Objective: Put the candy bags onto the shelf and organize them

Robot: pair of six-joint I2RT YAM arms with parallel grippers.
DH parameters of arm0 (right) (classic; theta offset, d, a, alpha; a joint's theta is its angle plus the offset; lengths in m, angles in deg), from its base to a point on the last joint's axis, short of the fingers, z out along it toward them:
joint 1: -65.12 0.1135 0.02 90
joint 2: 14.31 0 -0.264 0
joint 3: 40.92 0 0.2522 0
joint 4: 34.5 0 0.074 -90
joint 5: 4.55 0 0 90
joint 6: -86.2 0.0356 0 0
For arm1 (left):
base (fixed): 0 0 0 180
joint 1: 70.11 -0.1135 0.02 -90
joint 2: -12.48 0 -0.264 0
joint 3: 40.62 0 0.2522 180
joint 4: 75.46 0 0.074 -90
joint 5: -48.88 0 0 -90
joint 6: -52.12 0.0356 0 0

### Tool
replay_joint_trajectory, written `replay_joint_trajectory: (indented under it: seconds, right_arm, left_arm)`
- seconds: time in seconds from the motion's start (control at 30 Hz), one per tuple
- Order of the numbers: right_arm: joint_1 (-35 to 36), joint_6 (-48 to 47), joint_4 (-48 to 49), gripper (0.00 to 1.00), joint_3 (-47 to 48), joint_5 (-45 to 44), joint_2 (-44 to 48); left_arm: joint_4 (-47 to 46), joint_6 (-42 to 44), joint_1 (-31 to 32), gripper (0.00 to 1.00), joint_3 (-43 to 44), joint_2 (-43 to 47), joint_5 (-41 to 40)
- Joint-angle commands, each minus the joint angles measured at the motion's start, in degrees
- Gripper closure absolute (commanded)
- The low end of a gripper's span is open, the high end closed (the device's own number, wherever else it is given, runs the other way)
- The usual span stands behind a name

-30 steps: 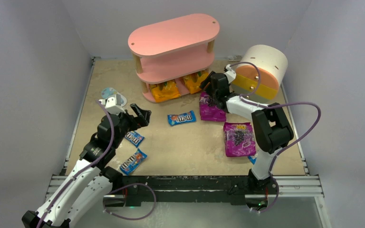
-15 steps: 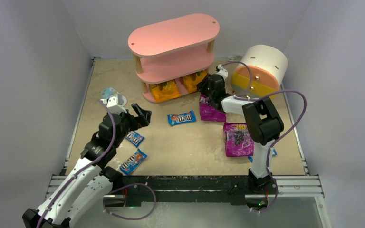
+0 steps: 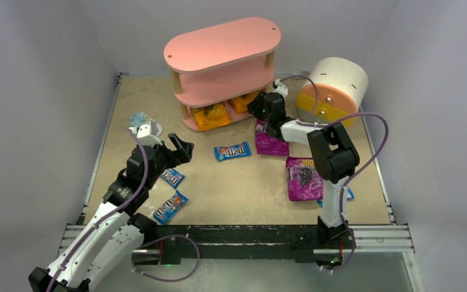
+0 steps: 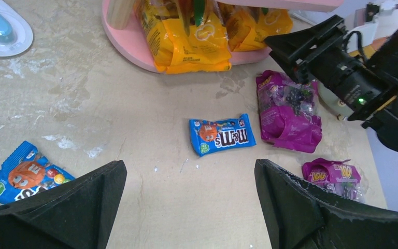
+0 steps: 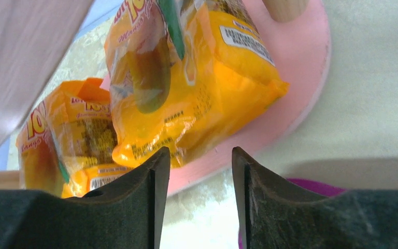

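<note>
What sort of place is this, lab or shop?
Likely a lab test cell: plain grey walls box in the tabletop, a metal rail edges it, and the pink shelf looks toy-like.

Your white-and-black left arm (image 3: 114, 204) is bent at the near left side. The black two-finger left tool (image 3: 182, 146) points forward and down, and its fingers (image 4: 57, 207) are spread wide with nothing between them. Your white-and-black right arm (image 3: 331, 159) is folded at the elbow and stretched far forward. The black two-finger right tool (image 3: 255, 110) sits low, its fingers (image 5: 109, 207) parted only narrowly, also empty.
</note>
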State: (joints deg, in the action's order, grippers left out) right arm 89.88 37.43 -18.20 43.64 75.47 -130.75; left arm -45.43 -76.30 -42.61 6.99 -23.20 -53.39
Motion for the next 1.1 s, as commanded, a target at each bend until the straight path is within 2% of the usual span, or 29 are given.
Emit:
replay_joint_trajectory:
  seconds: [0.0,0.23,0.4,0.47,0.53,0.67,0.87,1.0,1.07]
  right_arm:
    - [0.7,-2.9,-2.2,0.47,-4.1,-1.2,9.8]
    - [3.9,-11.1,-17.7,0.2,-16.9,-1.6,29.7]
    - [3.5,-11.0,-29.4,0.02,-24.0,-6.8,39.5]
    - [3.4,-12.0,-32.1,0.02,-24.7,-9.7,41.3]
    - [2.6,-11.6,-30.7,0.02,-26.5,-9.9,41.9]
    - [-1.5,-10.4,-25.9,0.05,-27.2,-2.9,38.1]
    - [-2.4,-10.2,-24.9,0.12,-22.3,-3.7,28.5]
    - [-2.4,-10.4,-21.5,0.3,-23.6,-1.9,26.8]
    - [-2.5,-10.6,-18.4,0.52,-26.3,-1.5,28.6]
  left_arm:
    - [2.6,-1.1,0.1,0.0,1.2,0.5,-0.6]
    - [4.7,-2.6,0.1,0.0,0.7,0.2,2.1]
    - [3.8,-3.2,0.0,0.0,-0.5,-0.2,5.3]
    - [3.2,-3.5,0.0,0.0,-1.2,-0.6,5.6]
    - [2.8,-3.9,0.1,0.0,-1.6,-1.7,6.1]
    - [2.5,-4.5,0.1,0.0,-1.8,-2.4,7.9]
    - [3.5,-4.0,0.1,0.0,-0.4,-1.8,8.9]
    - [4.5,-4.1,0.0,0.0,-0.3,-1.4,9.3]
    - [4.6,-3.6,0.1,0.0,-0.4,-1.5,8.9]
